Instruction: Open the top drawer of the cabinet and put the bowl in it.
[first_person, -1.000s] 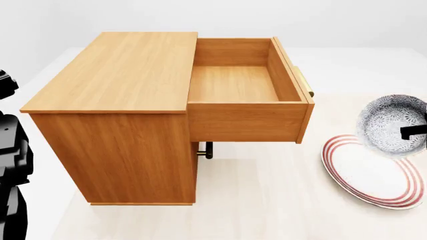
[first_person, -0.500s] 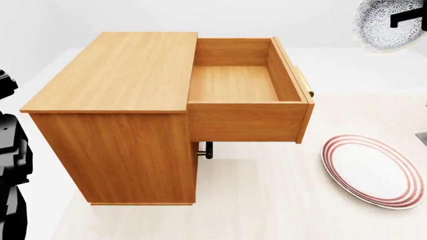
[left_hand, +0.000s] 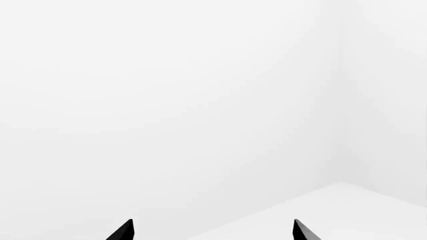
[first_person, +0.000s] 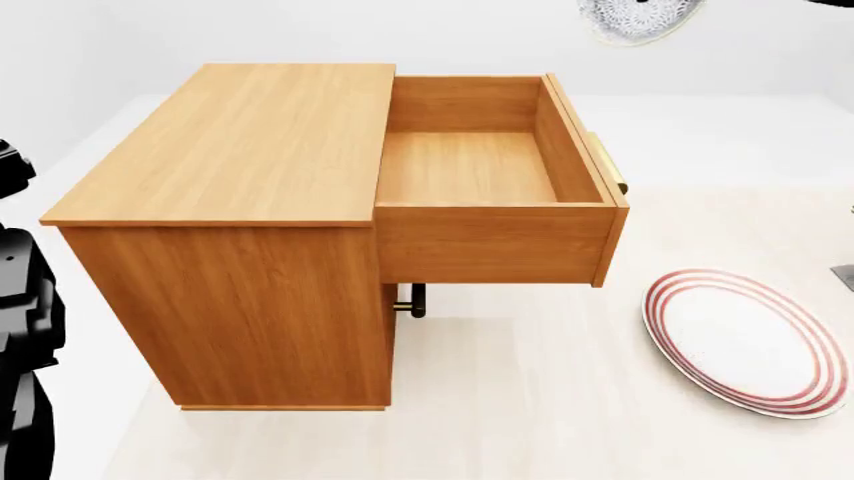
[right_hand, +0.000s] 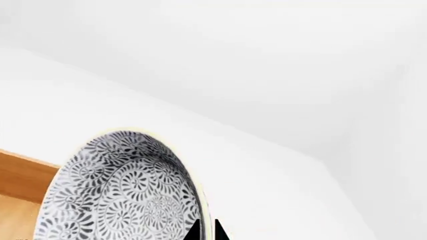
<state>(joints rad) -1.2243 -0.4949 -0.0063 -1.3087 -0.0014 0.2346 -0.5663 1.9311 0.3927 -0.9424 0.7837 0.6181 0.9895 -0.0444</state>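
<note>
The cabinet (first_person: 240, 150) stands left of centre in the head view. Its top drawer (first_person: 474, 165) is pulled fully open to the right, wood interior empty, brass handle (first_person: 611, 168) at its far right. The bowl (first_person: 638, 18), patterned blue-grey, hangs at the head view's top edge, above and right of the drawer's back. In the right wrist view the bowl (right_hand: 123, 195) fills the lower left, and my right gripper (right_hand: 207, 231) is shut on its rim. My left gripper (left_hand: 212, 231) is open and empty, facing bare white wall.
A flat white plate with red rings (first_person: 745, 340) lies on the floor right of the cabinet. A lower drawer's handle (first_person: 411, 300) shows under the open drawer. My left arm (first_person: 24, 330) is at the head view's left edge.
My right gripper has lifted the bowl from beside the plate up and leftward, to the head view's top edge above the drawer. The left arm and drawer have not moved.
</note>
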